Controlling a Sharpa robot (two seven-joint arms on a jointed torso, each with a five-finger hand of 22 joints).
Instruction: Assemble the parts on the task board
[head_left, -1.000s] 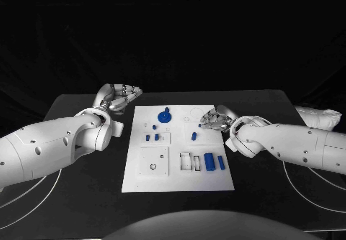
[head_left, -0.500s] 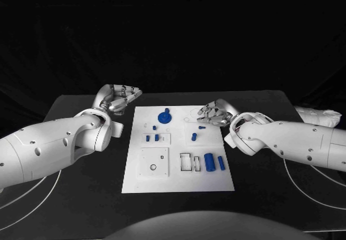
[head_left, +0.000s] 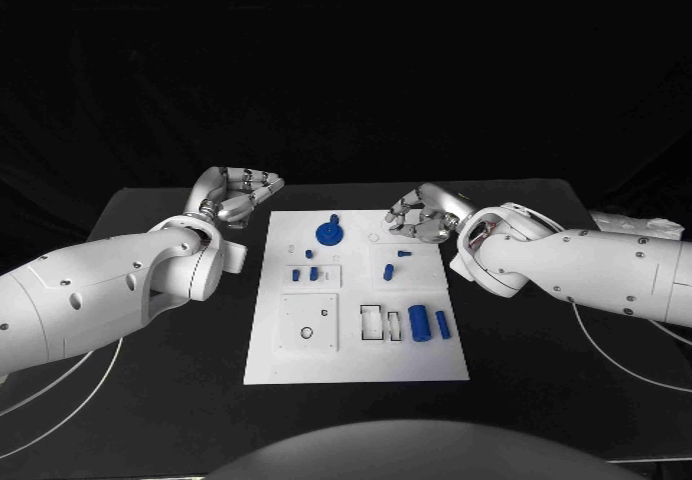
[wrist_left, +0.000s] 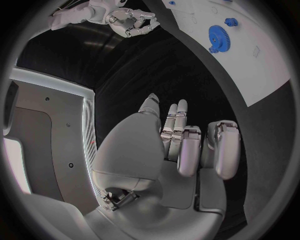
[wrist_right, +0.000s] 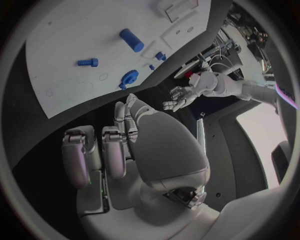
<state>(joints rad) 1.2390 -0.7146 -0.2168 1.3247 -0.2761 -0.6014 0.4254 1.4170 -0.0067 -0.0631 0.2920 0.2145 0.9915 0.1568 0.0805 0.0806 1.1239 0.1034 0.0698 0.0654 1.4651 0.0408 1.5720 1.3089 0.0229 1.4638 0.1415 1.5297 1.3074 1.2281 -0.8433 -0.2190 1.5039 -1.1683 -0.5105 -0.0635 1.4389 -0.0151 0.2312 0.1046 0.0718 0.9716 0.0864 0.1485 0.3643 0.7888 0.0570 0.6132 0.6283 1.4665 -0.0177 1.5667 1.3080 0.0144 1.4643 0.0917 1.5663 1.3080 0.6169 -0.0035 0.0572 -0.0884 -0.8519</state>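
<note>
A flat white board (head_left: 356, 340) lies mid-worktop (head_left: 159, 380), matte black around it. On it sit small blue plastic parts: a toothed gear (head_left: 332, 235), a short bolt (head_left: 402, 254) and a smooth cylinder (head_left: 418, 323). The left robot hand (head_left: 238, 193) hovers off the board's far left corner, fingers loosely curled, holding nothing. The right robot hand (head_left: 420, 216) hangs over the far right edge, fingers bent inward, empty.

No legible text (or numbers) anywhere.

Both hands, left (head_left: 238, 193) and right (head_left: 423, 216), empty, fingers curled.
</note>
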